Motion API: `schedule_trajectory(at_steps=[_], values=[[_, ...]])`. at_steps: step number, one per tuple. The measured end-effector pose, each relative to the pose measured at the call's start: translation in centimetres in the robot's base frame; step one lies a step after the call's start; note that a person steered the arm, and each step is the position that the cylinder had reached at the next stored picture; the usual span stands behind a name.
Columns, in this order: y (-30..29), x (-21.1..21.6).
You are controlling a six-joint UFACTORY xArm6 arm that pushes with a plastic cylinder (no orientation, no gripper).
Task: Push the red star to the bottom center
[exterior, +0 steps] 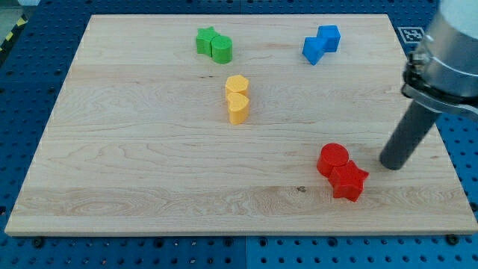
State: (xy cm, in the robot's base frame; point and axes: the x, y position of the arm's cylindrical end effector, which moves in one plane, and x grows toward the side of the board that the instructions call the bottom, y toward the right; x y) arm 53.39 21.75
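The red star (349, 182) lies on the wooden worktop (149, 172) toward the view's bottom right, touching a red cylinder (332, 158) just above and left of it. My tip (391, 164) stands to the right of both, near but apart; there is no claw on the rod, so nothing is open, closed or gripped. Two yellow blocks (237, 98) sit pressed together near the middle. At the top, a green star (205, 40) touches a green block (222, 49), and two blue blocks (321, 43) touch further right.
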Motion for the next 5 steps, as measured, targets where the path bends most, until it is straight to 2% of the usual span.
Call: schedule_trajectory(at_steps=[1, 3, 5], values=[[1.6, 1.9], [0.6, 2.8], [-5.8, 3.5]])
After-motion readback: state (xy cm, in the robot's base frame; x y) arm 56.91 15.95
